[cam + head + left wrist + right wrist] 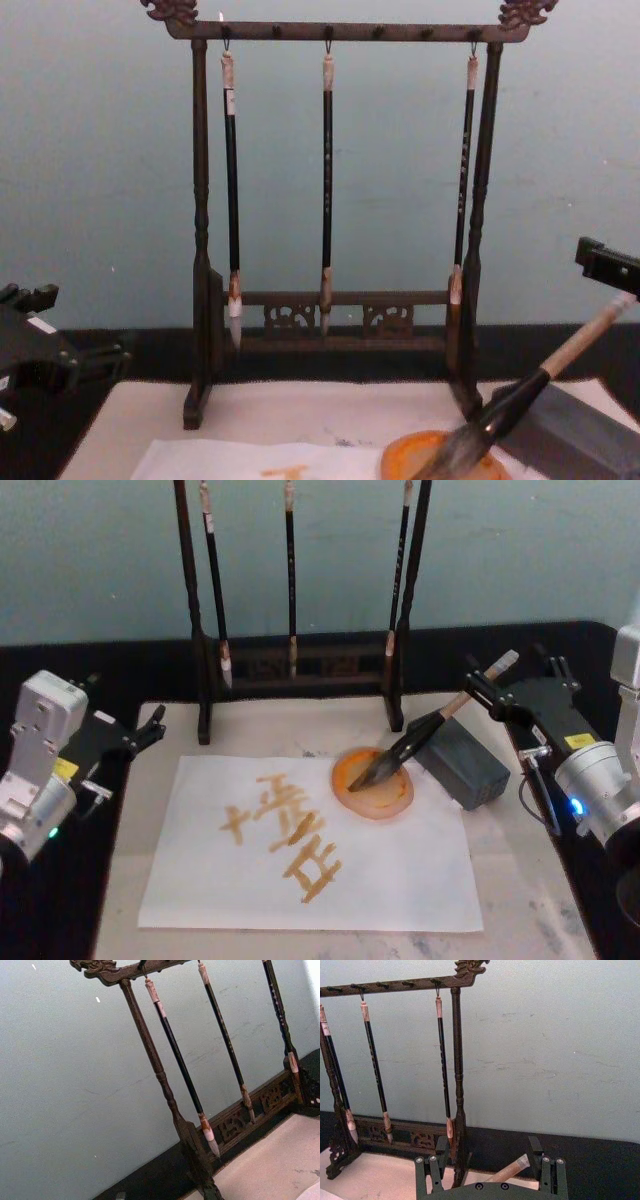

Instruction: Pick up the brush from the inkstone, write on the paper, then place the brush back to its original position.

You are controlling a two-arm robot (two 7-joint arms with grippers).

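The brush [420,735] leans with its bristles in an orange dish [388,800] and its black shaft across the grey inkstone [470,765], just past the far right corner of the paper [400,870] (marked with orange-brown strokes). The right gripper [489,1162] straddles the handle's white-capped end, fingers apart. The left gripper [150,728] sits parked off the beige mat's [520,880] left edge.

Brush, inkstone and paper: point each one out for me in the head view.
the brush [418,733], head view, black lower handle section.
the inkstone [465,760], head view, top face of the grey block.
the paper [400,870], head view, bare white area right of the writing.
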